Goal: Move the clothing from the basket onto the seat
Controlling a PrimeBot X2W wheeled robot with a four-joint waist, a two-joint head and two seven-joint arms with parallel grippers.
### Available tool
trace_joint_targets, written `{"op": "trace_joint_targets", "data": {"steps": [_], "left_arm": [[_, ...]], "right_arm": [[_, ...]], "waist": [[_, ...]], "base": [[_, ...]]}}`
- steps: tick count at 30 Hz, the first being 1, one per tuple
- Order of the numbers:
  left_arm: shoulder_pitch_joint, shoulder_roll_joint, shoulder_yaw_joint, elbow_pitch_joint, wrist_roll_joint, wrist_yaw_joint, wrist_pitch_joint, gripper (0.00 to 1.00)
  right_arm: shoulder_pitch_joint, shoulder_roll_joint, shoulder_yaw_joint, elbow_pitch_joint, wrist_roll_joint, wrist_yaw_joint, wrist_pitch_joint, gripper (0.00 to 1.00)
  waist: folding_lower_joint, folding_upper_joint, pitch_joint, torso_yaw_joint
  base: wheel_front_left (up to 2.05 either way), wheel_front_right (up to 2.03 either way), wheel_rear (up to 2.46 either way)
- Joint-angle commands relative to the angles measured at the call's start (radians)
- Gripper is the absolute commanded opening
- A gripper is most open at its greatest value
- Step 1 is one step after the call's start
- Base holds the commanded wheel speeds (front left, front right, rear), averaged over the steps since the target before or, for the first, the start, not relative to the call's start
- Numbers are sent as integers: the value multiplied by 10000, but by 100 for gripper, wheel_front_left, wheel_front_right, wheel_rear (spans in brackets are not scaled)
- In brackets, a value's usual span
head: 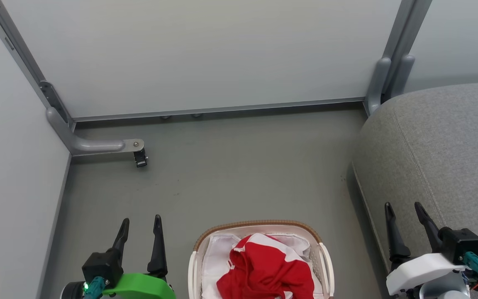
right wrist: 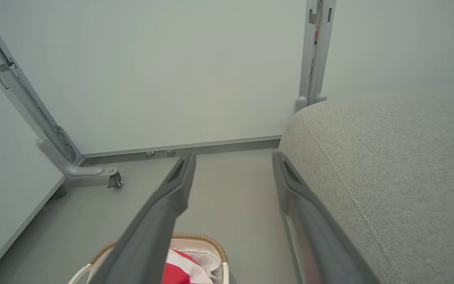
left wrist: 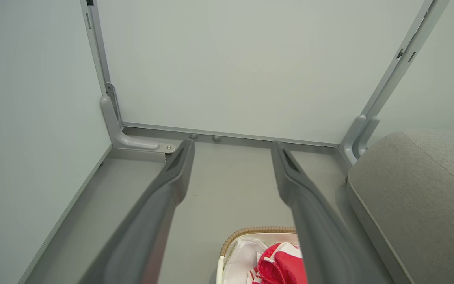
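The white basket (head: 199,243) with a brown woven rim stands on the floor at the bottom middle of the head view. Red clothing (head: 266,268) with white panels lies bunched inside it on a white liner. The grey seat (head: 442,141) fills the right side. My left gripper (head: 141,222) is open to the left of the basket, nothing between its fingers. My right gripper (head: 404,209) is open over the seat's front edge, also empty. The left wrist view shows the basket (left wrist: 246,232), clothing (left wrist: 280,266) and seat (left wrist: 416,197); the right wrist view shows the basket (right wrist: 207,238), clothing (right wrist: 175,272) and seat (right wrist: 388,165).
Pale partition panels (head: 206,54) enclose the grey floor (head: 230,166) at the back and left. A metal panel foot with a small caster (head: 140,158) juts onto the floor at the back left. Another post foot (head: 382,83) stands beside the seat's back corner.
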Motion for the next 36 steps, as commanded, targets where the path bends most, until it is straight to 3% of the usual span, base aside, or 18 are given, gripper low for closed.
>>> {"op": "trace_joint_targets", "data": {"steps": [1,14,36], "left_arm": [[61,61,-33,16,208,34,-87,100],[69,68,-171,357,824,99,-333,100],[-107,68,-93,529,496,35,-287,100]], "right_arm": [[111,-63,12,-61,-230,4,-91,100],[186,-73,37,-63,-1135,2,-320,100],[92,-70,-17,-27,-1079,2,-319,100]], "waist": [[0,107,0,6],[0,120,9,60],[0,120,73,63]], "base": [[0,0,0],[0,0,0],[0,0,0]]}}
